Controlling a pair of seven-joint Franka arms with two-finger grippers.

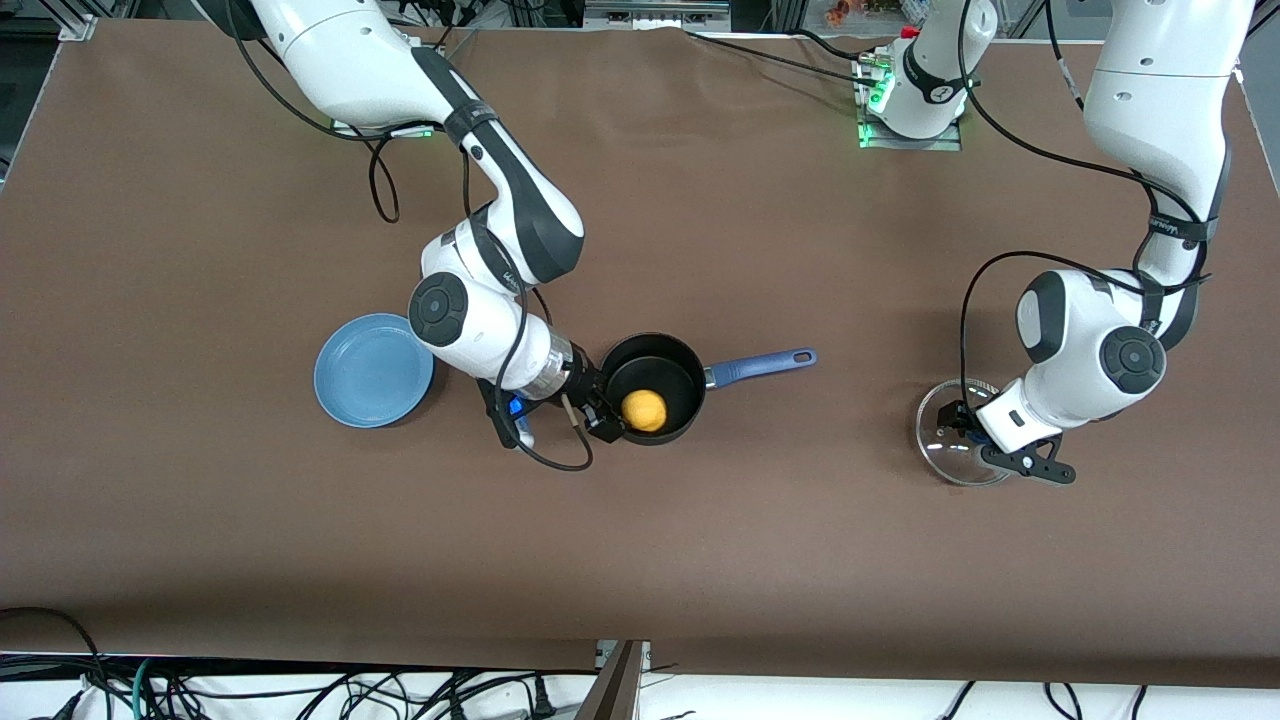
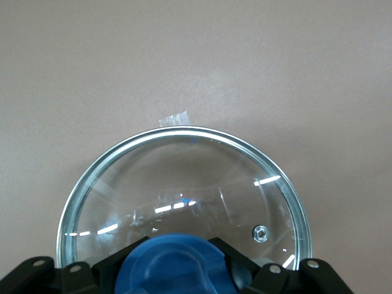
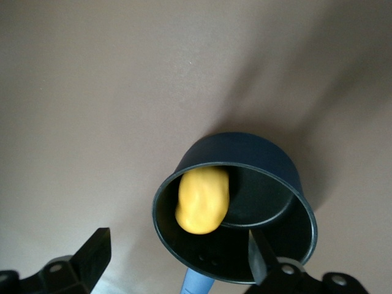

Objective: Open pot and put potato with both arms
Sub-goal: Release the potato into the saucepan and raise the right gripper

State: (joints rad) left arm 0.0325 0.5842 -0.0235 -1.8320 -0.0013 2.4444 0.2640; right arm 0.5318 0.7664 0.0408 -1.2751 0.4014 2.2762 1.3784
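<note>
Worktop: brown cloth cover, spans nearly whole front view; cables hang below its camera-side edge.

Right arm reaches to mid-worktop. Left arm stays toward its own end.

Blue plate beside right arm's wrist, toward that arm's end.

Pot approx. worktop centre, lid off, blue handle toward left arm's end.

Glass lid w/ blue knob low at the worktop near left arm's end. Left wrist view only: left hand clenched on the knob.

Right hand at pot rim, released, fingers spread wide; right wrist view shows them straddling the rim.

Potato inside pot, against camera-side wall.
</note>
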